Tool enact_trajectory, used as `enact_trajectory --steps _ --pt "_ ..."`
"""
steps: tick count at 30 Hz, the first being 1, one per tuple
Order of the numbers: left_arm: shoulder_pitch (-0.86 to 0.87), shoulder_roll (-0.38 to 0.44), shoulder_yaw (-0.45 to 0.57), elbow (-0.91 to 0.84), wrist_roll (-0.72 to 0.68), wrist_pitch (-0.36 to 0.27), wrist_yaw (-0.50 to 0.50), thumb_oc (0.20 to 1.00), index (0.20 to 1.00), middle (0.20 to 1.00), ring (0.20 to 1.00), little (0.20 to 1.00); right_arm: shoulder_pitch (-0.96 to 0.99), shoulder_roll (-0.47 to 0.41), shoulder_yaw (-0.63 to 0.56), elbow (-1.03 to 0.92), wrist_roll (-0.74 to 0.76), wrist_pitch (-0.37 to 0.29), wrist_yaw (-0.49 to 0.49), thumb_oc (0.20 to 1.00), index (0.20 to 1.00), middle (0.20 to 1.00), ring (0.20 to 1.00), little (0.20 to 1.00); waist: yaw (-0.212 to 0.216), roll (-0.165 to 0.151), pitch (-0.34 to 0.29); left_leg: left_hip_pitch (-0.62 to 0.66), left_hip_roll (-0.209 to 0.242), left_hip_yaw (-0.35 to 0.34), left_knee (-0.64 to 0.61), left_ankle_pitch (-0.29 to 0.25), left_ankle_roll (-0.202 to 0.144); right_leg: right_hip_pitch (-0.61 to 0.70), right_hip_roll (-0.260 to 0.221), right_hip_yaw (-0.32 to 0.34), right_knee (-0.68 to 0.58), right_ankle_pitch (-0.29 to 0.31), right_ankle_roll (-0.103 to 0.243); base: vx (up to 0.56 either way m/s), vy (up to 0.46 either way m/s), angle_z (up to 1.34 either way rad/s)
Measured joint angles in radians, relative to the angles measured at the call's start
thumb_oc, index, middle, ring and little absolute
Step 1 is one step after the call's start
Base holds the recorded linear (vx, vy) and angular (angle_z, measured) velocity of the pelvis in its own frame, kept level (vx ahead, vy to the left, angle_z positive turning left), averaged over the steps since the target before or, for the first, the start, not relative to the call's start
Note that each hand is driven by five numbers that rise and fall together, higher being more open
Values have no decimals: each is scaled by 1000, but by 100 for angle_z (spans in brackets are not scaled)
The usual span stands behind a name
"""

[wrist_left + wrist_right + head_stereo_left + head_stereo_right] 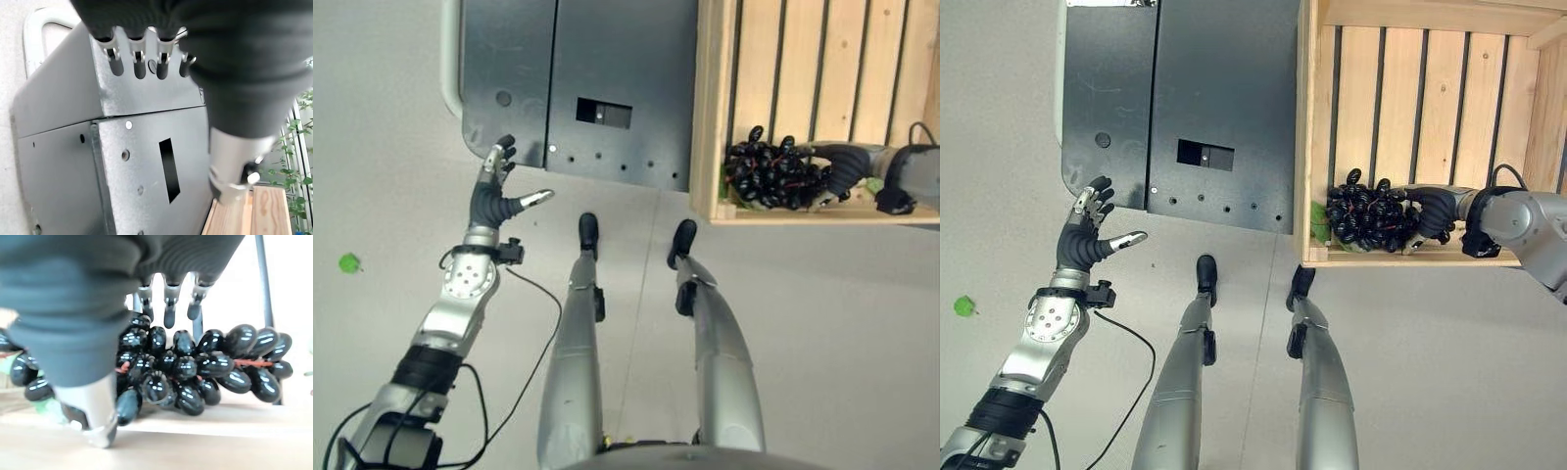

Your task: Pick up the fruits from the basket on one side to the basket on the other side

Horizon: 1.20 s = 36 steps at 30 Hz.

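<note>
Grapes (771, 174), a dark glossy bunch, lie in the near left corner of the slatted wooden crate (822, 59) on my right side in the left eye view, with a bit of green leaf showing at the crate wall beside them. My right hand (837, 171) reaches in from the right and lies against the bunch, its fingers still spread, not yet closed on it. My left hand (495, 191) is raised over the grey floor (382, 147), well apart from the crate, fingers spread and thumb out, holding nothing, just in front of a dark metal cabinet (578, 78). A small green spot (349, 262) sits on the floor to the far left. In the right eye view the same hand (1430, 217) is open around the bunch (1366, 217) from the right, against the crate's near wall. In the left wrist view my straight fingers (139, 56) point at the cabinet (112, 161) with its dark slot. In the right wrist view my fingers (168, 303) come down behind the grapes (195, 367) and my thumb in front, the bunch between them, resting on the wooden slats.
</note>
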Motion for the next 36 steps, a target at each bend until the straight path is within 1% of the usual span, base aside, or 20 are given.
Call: enact_trajectory --steps 1,2,5,6,7,13,17,22,24,30,31,36 --pt "0 0 -1 0 0 0 0 1000 1000 1000 1000 1000 -1 0 3 0 12 0 3 589 589 589 589 589 -2 0 0 -1 0 0 0 0 0 0 0 0 -2 0 0 0 0 0" --pt "0 2 -5 0 0 0 -1 1000 1000 1000 1000 1000 -10 0 20 0 37 0 7 200 200 200 200 200 -5 0 0 -2 0 0 0 0 0 0 1 0 -5 1 1 0 0 0" --pt "-1 4 -8 0 0 0 -8 1000 1000 1000 1000 1000 -43 0 44 1 56 0 8 200 200 200 200 200 -7 0 0 -2 0 2 -1 -1 -1 -2 2 2 -6 1 1 0 0 0" --pt "-2 4 -8 0 0 0 -9 1000 1000 1000 1000 1000 -48 0 43 2 56 0 8 335 335 335 335 335 -7 0 0 -2 1 2 -1 -1 -1 -2 2 2 -6 1 1 0 0 0" --pt "-2 4 -8 0 0 0 -9 1000 1000 1000 1000 1000 -54 0 42 6 56 0 5 1000 1000 1000 1000 1000 -6 0 0 -3 1 1 -1 -1 -1 -2 2 2 -7 1 1 0 0 0" --pt "-2 5 -8 0 0 0 -7 1000 1000 1000 1000 1000 -15 1 35 0 66 0 8 1000 1000 1000 1000 1000 -7 0 0 -4 1 0 -1 -1 0 -2 2 2 -6 1 1 0 0 0" --pt "0 5 -8 0 0 -1 -6 1000 1000 1000 1000 1000 10 1 -4 1 67 0 6 1000 1000 1000 1000 1000 -5 0 0 -5 2 0 -1 -1 -1 -4 3 2 -6 1 1 0 0 0" --pt "0 5 -8 0 0 -1 -5 1000 1000 1000 1000 1000 30 3 -21 1 74 -1 -4 1000 1000 1000 1000 1000 -5 0 0 -7 2 0 -1 -2 -1 -5 3 2 -8 1 1 0 0 0" --pt "-1 5 -8 0 0 -1 -5 1000 1000 1000 1000 1000 51 12 -50 3 75 -2 -7 1000 1000 1000 1000 1000 -6 0 0 -9 2 -1 -1 -2 -1 -7 3 2 -8 1 1 0 0 0" --pt "-1 5 -8 0 0 -1 2 1000 1000 1000 1000 1000 74 28 -78 3 103 -1 -20 1000 1000 1000 1000 1000 -6 0 0 -14 2 -1 -1 -2 -1 -12 4 2 -8 1 1 0 0 0" --pt "-1 5 -8 0 0 -1 2 1000 1000 1000 1000 1000 74 32 -79 5 105 -1 -23 1000 1000 1000 1000 1000 -6 0 0 -14 2 -1 -1 -2 -1 -12 4 2 -8 1 1 0 0 0" --pt "-4 5 -7 0 -1 -3 14 1000 1000 1000 1000 1000 45 117 -75 18 140 1 -72 1000 1000 1000 1000 1000 -7 0 0 -15 3 -1 -1 -2 -1 -14 5 2 -8 1 1 0 0 0"
